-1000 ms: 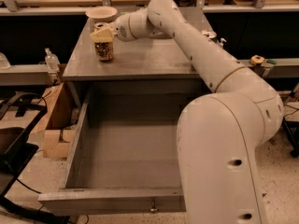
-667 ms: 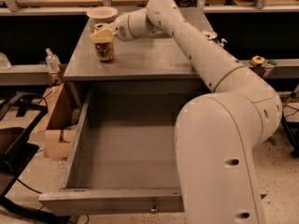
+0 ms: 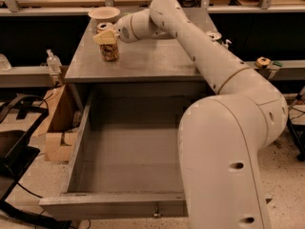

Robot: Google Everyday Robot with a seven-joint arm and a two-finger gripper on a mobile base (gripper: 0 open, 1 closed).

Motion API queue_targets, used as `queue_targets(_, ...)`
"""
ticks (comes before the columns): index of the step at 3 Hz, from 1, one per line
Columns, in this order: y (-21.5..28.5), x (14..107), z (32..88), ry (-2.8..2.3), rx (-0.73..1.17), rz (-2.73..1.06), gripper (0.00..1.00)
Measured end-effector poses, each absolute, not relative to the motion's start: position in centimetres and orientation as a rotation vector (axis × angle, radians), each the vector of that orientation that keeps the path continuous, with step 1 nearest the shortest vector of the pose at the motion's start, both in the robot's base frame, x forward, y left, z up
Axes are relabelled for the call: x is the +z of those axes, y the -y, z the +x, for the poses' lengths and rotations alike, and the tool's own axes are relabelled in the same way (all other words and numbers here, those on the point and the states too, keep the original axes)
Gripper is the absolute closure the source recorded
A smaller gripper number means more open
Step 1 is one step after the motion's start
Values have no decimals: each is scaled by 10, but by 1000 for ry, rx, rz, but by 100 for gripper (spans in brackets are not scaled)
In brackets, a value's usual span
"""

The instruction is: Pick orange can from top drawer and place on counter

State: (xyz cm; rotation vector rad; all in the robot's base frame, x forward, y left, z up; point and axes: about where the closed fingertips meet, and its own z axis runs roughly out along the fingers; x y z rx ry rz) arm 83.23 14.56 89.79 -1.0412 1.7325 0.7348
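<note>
Camera view shows the orange can [image 3: 109, 52] standing on the tabletop [image 3: 157, 61] behind the open top drawer [image 3: 78, 147], with the gripper [image 3: 106, 36] at its top; whether the jaws grip it I cannot tell, so probably only release and retreat remain.

A bowl [image 3: 104, 14] sits at the worktop's [image 3: 157, 61] back left corner, with a small round thing [image 3: 102, 26] just in front of it. Off the left edge are a bottle [image 3: 53, 61] and, lower, a box [image 3: 56, 128]; off the right edge, a tape roll [image 3: 262, 61]
</note>
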Motion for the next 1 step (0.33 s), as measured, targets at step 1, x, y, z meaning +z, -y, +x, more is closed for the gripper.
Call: queue_targets(1,-148,896,832,-1733,739,-1044,0)
